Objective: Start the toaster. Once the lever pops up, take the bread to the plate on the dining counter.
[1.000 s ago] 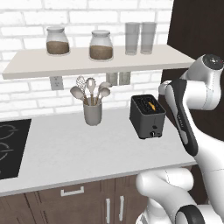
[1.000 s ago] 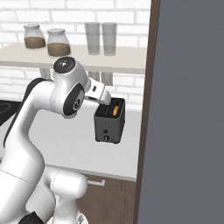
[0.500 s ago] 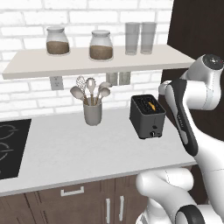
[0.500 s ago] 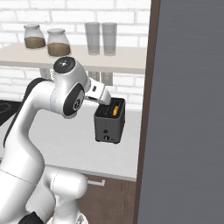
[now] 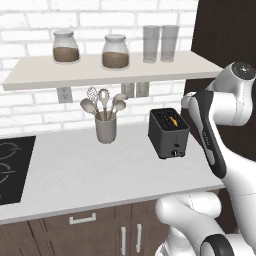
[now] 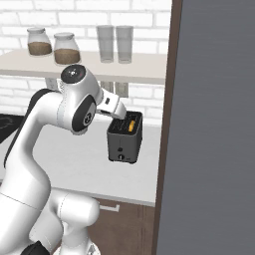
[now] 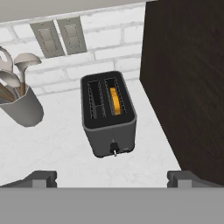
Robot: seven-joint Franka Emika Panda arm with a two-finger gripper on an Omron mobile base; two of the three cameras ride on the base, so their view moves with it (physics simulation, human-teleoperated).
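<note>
The black two-slot toaster (image 5: 169,134) (image 6: 124,142) (image 7: 109,118) stands on the white kitchen counter by the brick wall. A golden bread slice (image 5: 173,120) (image 6: 131,124) (image 7: 114,100) sits low in its right slot. A small round knob (image 7: 113,148) shows low on its front face. My gripper (image 7: 113,178) hovers above and in front of the toaster, open, nothing between its fingers and touching nothing. The plate and the dining counter are out of view.
A grey utensil cup (image 5: 106,129) (image 7: 22,107) stands left of the toaster. A dark tall cabinet (image 7: 188,78) (image 6: 214,124) rises close on the toaster's right. Overhead hangs a shelf (image 5: 100,72) with jars and glasses. A black cooktop (image 5: 10,170) lies at far left.
</note>
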